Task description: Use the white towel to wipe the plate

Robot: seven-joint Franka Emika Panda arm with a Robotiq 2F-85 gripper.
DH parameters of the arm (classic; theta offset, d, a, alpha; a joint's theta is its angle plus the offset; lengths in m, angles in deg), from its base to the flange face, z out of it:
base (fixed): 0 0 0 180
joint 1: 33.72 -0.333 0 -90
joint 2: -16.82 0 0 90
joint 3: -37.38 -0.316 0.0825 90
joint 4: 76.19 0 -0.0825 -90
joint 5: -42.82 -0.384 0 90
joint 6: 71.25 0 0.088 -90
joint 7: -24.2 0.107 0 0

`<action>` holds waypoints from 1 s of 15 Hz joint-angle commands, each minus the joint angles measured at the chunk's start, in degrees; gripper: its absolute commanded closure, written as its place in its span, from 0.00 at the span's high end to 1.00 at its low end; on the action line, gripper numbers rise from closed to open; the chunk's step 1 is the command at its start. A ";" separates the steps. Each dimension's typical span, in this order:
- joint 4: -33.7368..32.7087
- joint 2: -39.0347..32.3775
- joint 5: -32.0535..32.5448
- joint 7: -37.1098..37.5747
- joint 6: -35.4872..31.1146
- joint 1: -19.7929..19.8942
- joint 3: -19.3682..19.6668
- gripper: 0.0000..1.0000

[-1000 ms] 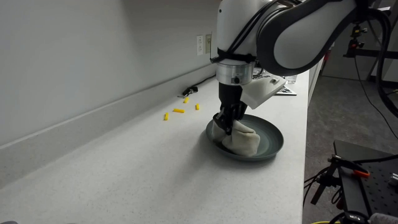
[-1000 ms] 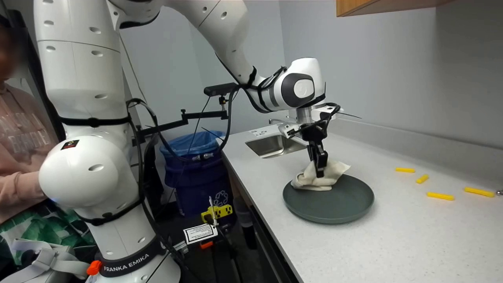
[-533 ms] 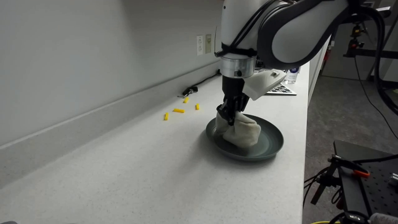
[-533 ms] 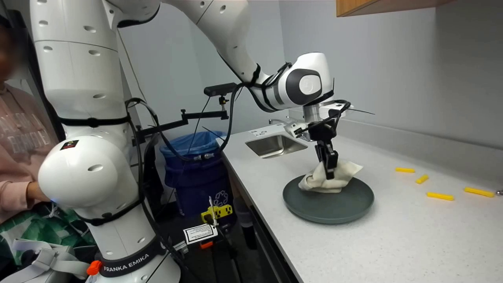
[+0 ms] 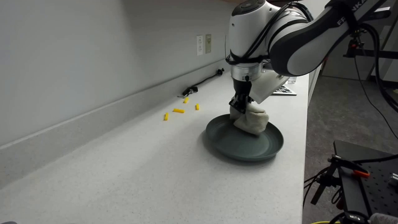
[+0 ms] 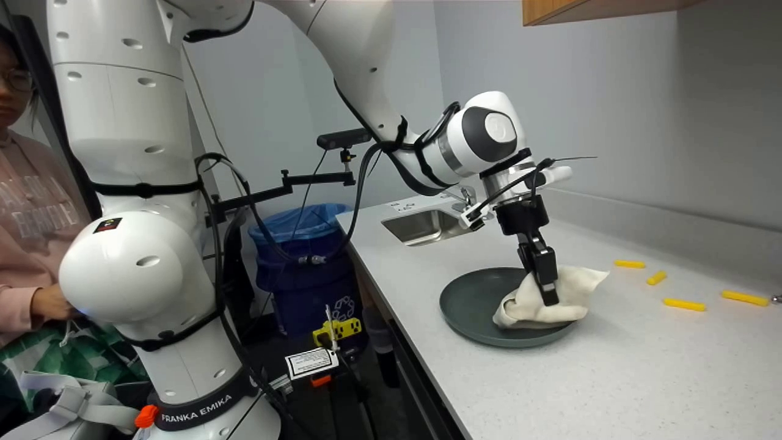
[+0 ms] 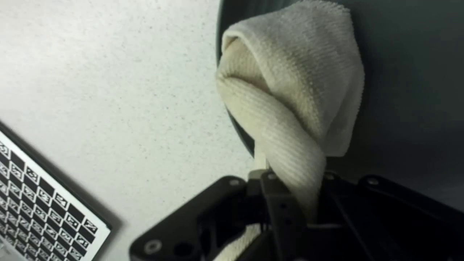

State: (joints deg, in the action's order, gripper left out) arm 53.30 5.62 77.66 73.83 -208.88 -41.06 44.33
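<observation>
The claw (image 7: 299, 177) pinches a gathered fold of the white towel (image 7: 315, 72) between its two fingers and points down at a slant over the dark green-grey plate (image 6: 473, 302). The towel is bunched over one side of the plate, and in an exterior view a loose corner of it reaches past the rim. In the wrist view part of the towel forms a thick roll that runs in between the fingers, while a wider flap spreads above the plate. How much of its underside touches the plate I cannot tell. The plate rests on the speckled white desk (image 6: 617, 385). Four yellow sticks (image 6: 684, 305) lie scattered toward the wall (image 6: 611, 122), apart from the plate in both exterior views. A white outlet (image 5: 200, 45) is set in that wall. A black-and-white marker board (image 7: 40, 214) also lies on the desk, well apart from the plate. A steel sink (image 6: 424, 228) is let into the desktop, and a blue recycling bin (image 6: 299, 287) stands beside the desk. Partly hidden by the white Franka arm (image 6: 122, 256) is a person in a pink hoodie (image 6: 36, 214)
</observation>
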 commanded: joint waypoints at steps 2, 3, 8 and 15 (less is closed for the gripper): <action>0.78 1.24 6.12 6.31 3.90 0.38 -0.57 0.03; 0.87 1.13 5.26 5.88 4.31 0.62 -1.13 0.03; 2.30 0.19 -7.41 -3.90 3.75 1.24 -5.21 0.03; -0.47 -1.12 -26.59 -19.75 3.98 0.52 -9.99 0.03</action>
State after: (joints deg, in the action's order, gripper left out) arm 54.89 4.79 57.56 60.47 -205.26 -40.95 36.07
